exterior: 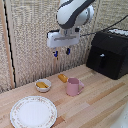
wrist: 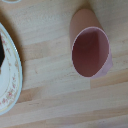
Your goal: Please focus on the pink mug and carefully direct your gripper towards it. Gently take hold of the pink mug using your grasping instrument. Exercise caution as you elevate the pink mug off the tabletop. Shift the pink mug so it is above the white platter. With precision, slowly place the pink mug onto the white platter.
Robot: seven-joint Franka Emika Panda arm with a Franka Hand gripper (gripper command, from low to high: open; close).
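The pink mug [exterior: 74,87] stands upright on the wooden bench [exterior: 100,100], its handle turned toward the exterior view's right. Nothing is touching it. A little way off, toward the exterior view's left and nearer the camera, lies the white platter [exterior: 33,111], bare as far as I can see, well apart from the mug. Between them and further back sits a small white bowl [exterior: 43,85] with yellow food, and a yellow bit [exterior: 62,78] lies on the bench just behind the mug.

So by my reckoning nothing of the job is done yet: the mug has not been taken hold of, lifted, or carried over, and all of that is still ahead.

The gripper [exterior: 61,52] hangs high above the bench, up over the mug and slightly toward the exterior view's left, head pointing straight down. Its two dark blue fingers [exterior: 67,51] stand apart with a gap between them, holding nothing. The wrist view looks down into the mug's [wrist: 91,51] open mouth, with the platter's [wrist: 11,75] patterned rim at the picture's edge. A black box-like appliance [exterior: 108,52] stands at the back on the exterior view's right.
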